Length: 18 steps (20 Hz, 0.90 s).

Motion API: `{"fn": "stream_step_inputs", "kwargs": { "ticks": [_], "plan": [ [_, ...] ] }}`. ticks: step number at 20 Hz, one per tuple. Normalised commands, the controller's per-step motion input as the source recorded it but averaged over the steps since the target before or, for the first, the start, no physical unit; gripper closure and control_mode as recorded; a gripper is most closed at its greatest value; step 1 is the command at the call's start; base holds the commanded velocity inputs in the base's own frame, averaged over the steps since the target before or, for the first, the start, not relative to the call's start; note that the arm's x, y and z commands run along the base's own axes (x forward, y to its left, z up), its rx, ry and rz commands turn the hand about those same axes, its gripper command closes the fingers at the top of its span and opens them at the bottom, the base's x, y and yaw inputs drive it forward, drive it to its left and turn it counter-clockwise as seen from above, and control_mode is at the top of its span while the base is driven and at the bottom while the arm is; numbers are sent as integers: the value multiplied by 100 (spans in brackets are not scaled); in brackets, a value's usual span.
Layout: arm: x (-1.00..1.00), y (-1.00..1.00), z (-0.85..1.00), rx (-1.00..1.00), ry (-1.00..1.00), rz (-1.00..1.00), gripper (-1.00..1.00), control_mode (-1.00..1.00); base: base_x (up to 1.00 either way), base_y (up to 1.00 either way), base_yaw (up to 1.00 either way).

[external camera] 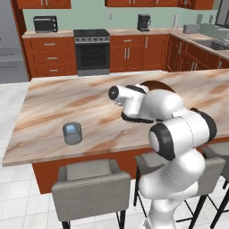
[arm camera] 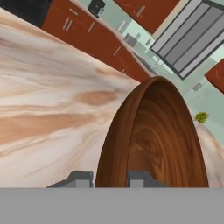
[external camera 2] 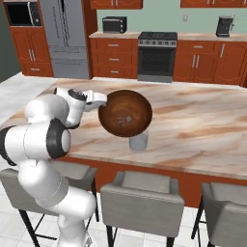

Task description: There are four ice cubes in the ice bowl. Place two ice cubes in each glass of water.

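Above the marble-patterned island counter (external camera 2: 202, 125) I hold one ice bowl (external camera 2: 125, 113) — round, dark brown wood — lifted off the surface and tipped steeply on its side, so that in the right base view its hollow faces the camera. My gripper (arm camera: 109, 178) pinches the bowl's rim, one finger (arm camera: 81, 178) outside the wall and the other inside, as the hand view shows. Directly below the tilted bowl stands one glass of water (external camera 2: 138, 141), a short grey tumbler upright on the counter, its top partly hidden by the bowl. A second glass (external camera: 72, 133) stands well apart, near the counter's front edge in the left base view, and holds one pale blue ice cube (external camera: 70, 130). That is the one cube I can count with certainty; a small pale speck shows inside the bowl, but it is too faint to tell what it is. So the count is one bowl, two glasses, one clear cube. The counter is a long slab of beige and tan swirls over red-brown panels, with grey padded stools (external camera 2: 142, 202) tucked along its near side. Beyond it run red-brown cabinets (external camera: 49, 56), a black and steel stove (external camera: 91, 51), a toaster oven (external camera: 45, 23), a coffee machine (external camera: 143, 21), a steel refrigerator (external camera 2: 65, 36) and a pale green wall.
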Motion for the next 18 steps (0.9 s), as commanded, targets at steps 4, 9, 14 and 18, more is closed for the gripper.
{"fn": "stream_step_inputs", "kwargs": {
  "ticks": [4, 9, 14, 18],
  "plan": [
    [32, -9, -7, 0, 0, 0, 100, -100, 0, 0, 0],
    [38, 0, -6, 0, 0, 2, 100, -100, 0, 0, 0],
    [31, -1, -9, 0, -4, 2, 100, -100, 0, 0, 0],
    [25, -7, -9, 1, -9, 2, 100, -100, 0, 0, 0]
  ]
}}
